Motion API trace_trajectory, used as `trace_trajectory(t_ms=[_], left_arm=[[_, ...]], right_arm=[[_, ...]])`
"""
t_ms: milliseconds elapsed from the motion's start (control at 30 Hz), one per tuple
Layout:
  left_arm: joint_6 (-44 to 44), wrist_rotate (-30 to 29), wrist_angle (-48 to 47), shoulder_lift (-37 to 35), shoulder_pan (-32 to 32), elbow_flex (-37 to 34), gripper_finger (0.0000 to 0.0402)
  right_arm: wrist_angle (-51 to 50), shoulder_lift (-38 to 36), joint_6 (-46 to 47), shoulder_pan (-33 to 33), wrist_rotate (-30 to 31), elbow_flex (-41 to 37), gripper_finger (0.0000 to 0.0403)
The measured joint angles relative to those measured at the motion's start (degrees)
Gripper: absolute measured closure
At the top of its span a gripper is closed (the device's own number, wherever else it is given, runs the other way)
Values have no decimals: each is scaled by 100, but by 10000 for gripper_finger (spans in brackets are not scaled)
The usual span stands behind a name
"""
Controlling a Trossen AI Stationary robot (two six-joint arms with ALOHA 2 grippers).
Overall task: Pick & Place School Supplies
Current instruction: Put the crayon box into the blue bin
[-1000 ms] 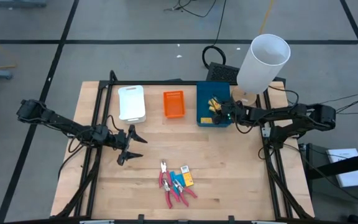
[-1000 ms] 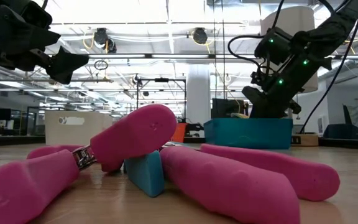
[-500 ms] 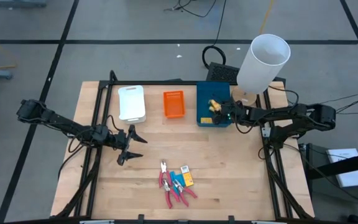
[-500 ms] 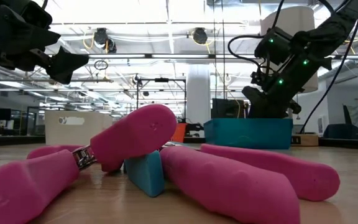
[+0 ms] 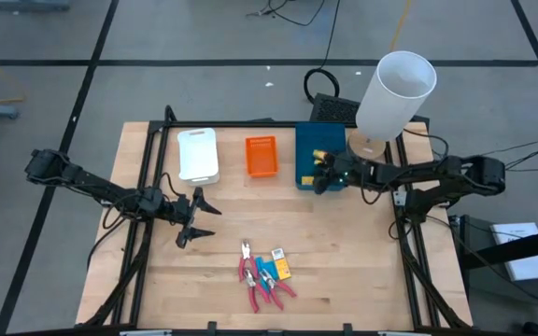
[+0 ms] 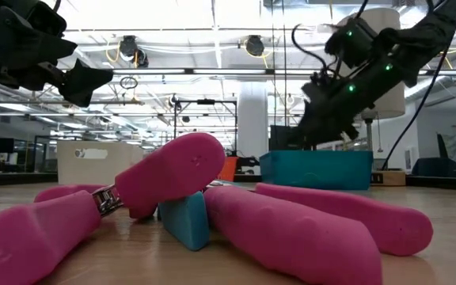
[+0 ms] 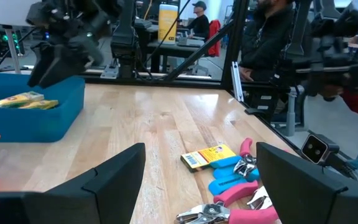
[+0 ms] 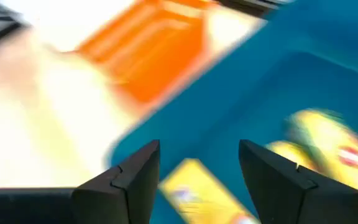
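Note:
The school supplies lie in a heap near the table's front edge: pink-handled tools (image 5: pixel 255 280), light-blue pieces (image 7: pixel 229 177) and a yellow packet (image 7: pixel 209 155). More yellow packets (image 7: pixel 23 101) lie in the blue tray (image 5: pixel 306 173). My right gripper (image 8: pixel 199 168) hovers open over that tray's near part, with nothing between its fingers; the low view shows it above the tray (image 6: pixel 303 131). My left gripper (image 5: pixel 194 220) waits open above the table's left half, pointing level toward the heap, its fingers wide apart (image 7: pixel 197 186).
A white tray (image 5: pixel 198 154) and an orange tray (image 5: pixel 261 156) stand left of the blue one along the far edge. A tall white cylinder (image 5: pixel 395 93) stands at the far right corner. Bare wood lies between the trays and the heap.
My right gripper has risen from inside the blue tray and tipped up toward level, swinging toward the tray's near-left corner. The yellow packets stay in the tray.

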Motion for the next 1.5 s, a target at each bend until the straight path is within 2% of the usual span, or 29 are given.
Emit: trace_trajectory(t_ms=[133,500,800,933,1100,1300,1500], left_arm=[[0,0,-2,0,-2,0,92],[0,0,0,0,-2,0,92],[0,0,-2,0,0,0,92],[-1,0,0,0,-1,0,92],[0,0,-2,0,-1,0,92],[-2,0,-2,-2,-2,0,92],[0,0,-4,-1,-1,0,92]], right_arm=[[625,0,-293,448,-338,0,195],[1761,2,-705,2187,-296,0,195],[1785,279,-623,3780,751,202,195],[1409,855,-775,4259,1047,786,195],[586,1986,-1037,4428,978,1881,195],[-791,3118,-1506,4258,260,3216,195],[-1923,3653,-2122,4139,-32,3893,195]])
